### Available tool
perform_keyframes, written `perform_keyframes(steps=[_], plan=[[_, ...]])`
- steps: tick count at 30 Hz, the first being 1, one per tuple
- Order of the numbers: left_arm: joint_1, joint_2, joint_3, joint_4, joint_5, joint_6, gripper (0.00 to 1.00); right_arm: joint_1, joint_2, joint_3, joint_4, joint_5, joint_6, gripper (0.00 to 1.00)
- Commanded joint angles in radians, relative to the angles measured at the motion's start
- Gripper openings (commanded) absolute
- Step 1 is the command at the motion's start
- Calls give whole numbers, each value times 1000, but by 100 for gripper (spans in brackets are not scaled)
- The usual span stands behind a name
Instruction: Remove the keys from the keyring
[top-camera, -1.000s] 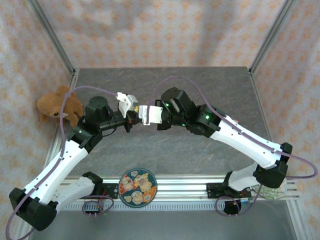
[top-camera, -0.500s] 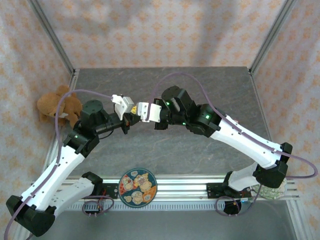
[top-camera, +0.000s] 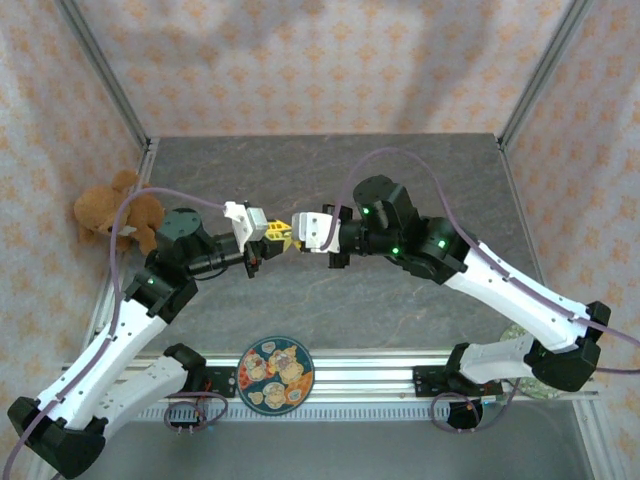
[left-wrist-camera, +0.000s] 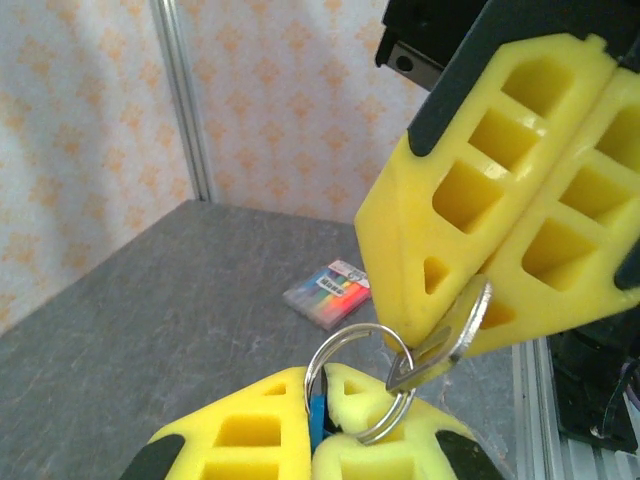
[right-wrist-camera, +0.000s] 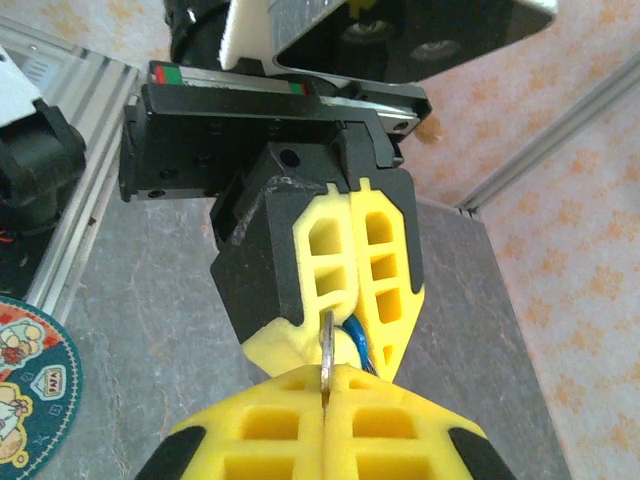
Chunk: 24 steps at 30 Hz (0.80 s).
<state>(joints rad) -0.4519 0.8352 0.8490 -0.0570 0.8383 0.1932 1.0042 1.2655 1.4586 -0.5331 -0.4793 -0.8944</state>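
The two arms meet in the air over the middle of the table (top-camera: 420, 190), a bit to the left. The walls are well away from the grippers, and there is bare grey table on every side of them. A bear (top-camera: 112, 212) sits at the left edge, close to the left arm. A plate (top-camera: 276, 372) lies at the near edge, between the arm bases. A small striped pack (left-wrist-camera: 327, 293) lies flat on the table, below and beyond the grippers.

The left gripper (left-wrist-camera: 322, 388) is closed on the keyring. The blue tag (left-wrist-camera: 316, 425) is squeezed between its yellow fingers (left-wrist-camera: 240, 440). The ring (left-wrist-camera: 340, 338) sticks up out of the fingertips.

The right gripper (right-wrist-camera: 327, 372) is pinched tight on the key (left-wrist-camera: 455, 335). In the left wrist view the key slants from low on the left to high on the right. Its low end is hooked on the ring. In the right wrist view the key shows edge-on, standing straight up like a thin line, and it points at the left gripper.

Most of the key is hidden inside the right fingers (left-wrist-camera: 500, 200). Most of the tag is hidden too, so it shows as just a thin blue strip. From the top view, the key and ring are too small to make out.
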Motion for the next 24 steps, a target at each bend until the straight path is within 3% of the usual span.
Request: perform_keyframes(steps=[1,13,20,24], plan=[[4,22,18,166,-82,16,0,64,20,-5,-131,-366,-29,0],[12,45,57,137,-77,5,0,106,-23,-21,-244,-330,-43,0],[12,46,43,175,-71,-3,0,85,-120,-121,-8,-251,115,0],[10,42,30,202,-69,-18,0,83,-126,-176,183,-122,266,0]])
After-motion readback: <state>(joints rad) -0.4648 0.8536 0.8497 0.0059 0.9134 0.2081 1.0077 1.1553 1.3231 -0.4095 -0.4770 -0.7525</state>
